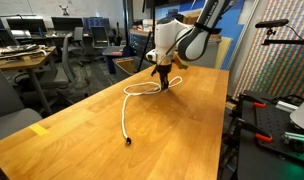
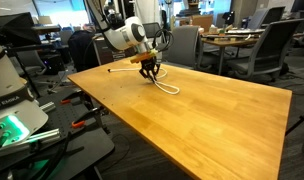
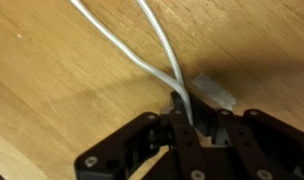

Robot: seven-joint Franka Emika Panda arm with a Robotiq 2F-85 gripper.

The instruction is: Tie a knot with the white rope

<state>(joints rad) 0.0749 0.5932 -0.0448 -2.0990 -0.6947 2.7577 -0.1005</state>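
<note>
With pincer (image 3: 185, 112) down at table (image 1: 182, 130), pinches rope (image 3: 162, 42) where two strands meet; leaves loop (image 1: 142, 90) and dark tip (image 1: 128, 141) lying free.

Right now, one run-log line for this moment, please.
hand: shut on white rope | rope: loop beside hand, tail across table | knot: none seen

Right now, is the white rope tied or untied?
Untied: the white rope lies in a loose loop, no knot visible; the gripper pinches it.
</note>
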